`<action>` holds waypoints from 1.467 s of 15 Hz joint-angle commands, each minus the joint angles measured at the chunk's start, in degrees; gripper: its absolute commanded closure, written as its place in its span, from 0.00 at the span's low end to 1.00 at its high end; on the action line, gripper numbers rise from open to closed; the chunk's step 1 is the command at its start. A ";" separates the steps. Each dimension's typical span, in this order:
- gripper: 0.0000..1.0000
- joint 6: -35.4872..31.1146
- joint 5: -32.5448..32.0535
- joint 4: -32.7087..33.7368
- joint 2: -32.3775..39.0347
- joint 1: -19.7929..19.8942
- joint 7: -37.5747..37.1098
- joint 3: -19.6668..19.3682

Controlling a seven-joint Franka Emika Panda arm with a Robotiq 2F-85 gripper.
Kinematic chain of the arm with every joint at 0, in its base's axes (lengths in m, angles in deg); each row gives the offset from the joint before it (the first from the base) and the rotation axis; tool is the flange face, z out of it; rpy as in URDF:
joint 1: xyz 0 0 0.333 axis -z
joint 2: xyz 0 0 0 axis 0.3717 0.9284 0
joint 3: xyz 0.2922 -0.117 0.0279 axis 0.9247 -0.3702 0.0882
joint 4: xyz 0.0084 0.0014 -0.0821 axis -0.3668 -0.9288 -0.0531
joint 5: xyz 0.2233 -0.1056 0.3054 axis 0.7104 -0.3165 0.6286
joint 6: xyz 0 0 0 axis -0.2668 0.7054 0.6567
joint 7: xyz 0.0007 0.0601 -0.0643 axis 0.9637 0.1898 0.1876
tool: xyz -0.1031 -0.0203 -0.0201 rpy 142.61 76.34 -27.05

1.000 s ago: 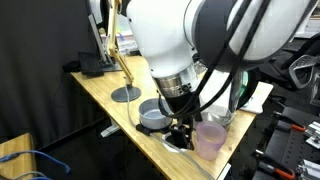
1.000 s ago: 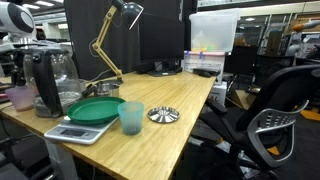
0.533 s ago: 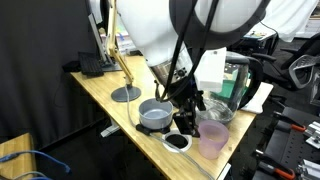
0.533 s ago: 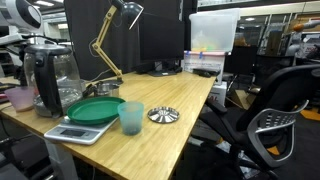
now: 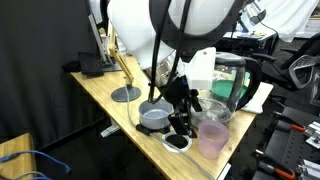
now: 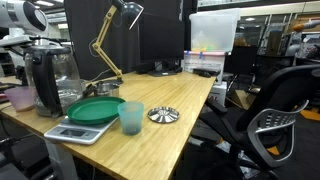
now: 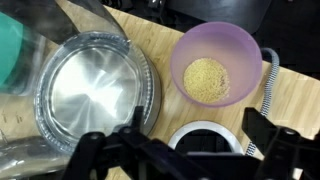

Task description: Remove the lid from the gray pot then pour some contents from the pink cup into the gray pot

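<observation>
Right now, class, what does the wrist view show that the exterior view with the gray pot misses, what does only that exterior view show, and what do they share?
Only the wrist view shows the yellow grains lying inside the pink cup. Only the exterior view shows the gray pot and the desk lamp. Both show the pink cup, the white-rimmed black disc beside it, and the open tool.

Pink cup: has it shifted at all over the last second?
No. The pink cup stands where it was, with the same gap to the gray pot beside it.
</observation>
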 commanded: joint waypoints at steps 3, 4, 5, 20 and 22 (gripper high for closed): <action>0.00 3.80 0.69 3.62 2.13 0.48 3.15 0.13; 0.00 4.04 0.72 4.17 2.57 0.43 3.78 0.19; 0.00 4.38 0.72 4.75 3.06 0.35 4.32 0.21; 0.00 13.42 0.84 13.86 15.08 -3.73 5.18 0.55; 0.00 14.29 0.75 15.04 15.83 -4.01 4.85 0.35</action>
